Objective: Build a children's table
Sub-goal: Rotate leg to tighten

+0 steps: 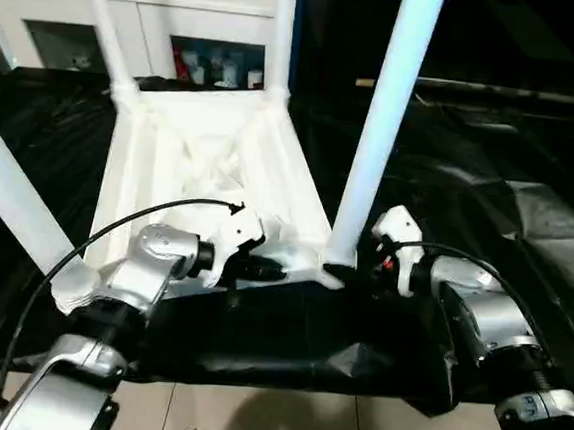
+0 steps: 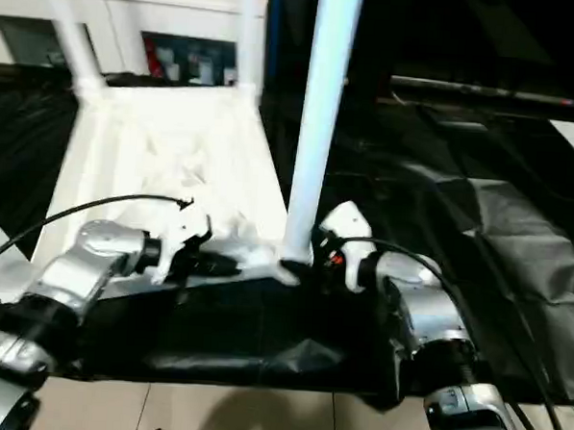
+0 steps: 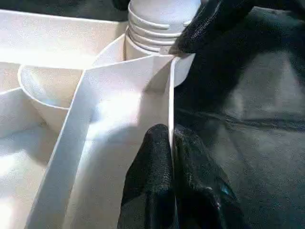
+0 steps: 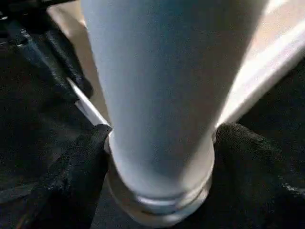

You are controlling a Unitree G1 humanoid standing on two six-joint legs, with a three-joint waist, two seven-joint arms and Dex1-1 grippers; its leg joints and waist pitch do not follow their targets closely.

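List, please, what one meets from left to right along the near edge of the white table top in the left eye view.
Near-left leg → left hand, pinched on the table top's near rim → near-right leg standing in its corner socket → right hand.

The children's table (image 1: 208,163) was white all over, its top criss-crossed by ribs and its four tube legs plain, the leg (image 1: 383,133) at two o'clock tinged pale blue. Glossy black sheeting (image 1: 481,187) covered the work table (image 1: 261,344). Both forearms were silver, with white wrist housings, black fingers (image 3: 152,191) and black cables. At eleven o'clock stood a white cabinet (image 1: 153,20) holding red and white items. The floor (image 1: 257,416) was pale beige.
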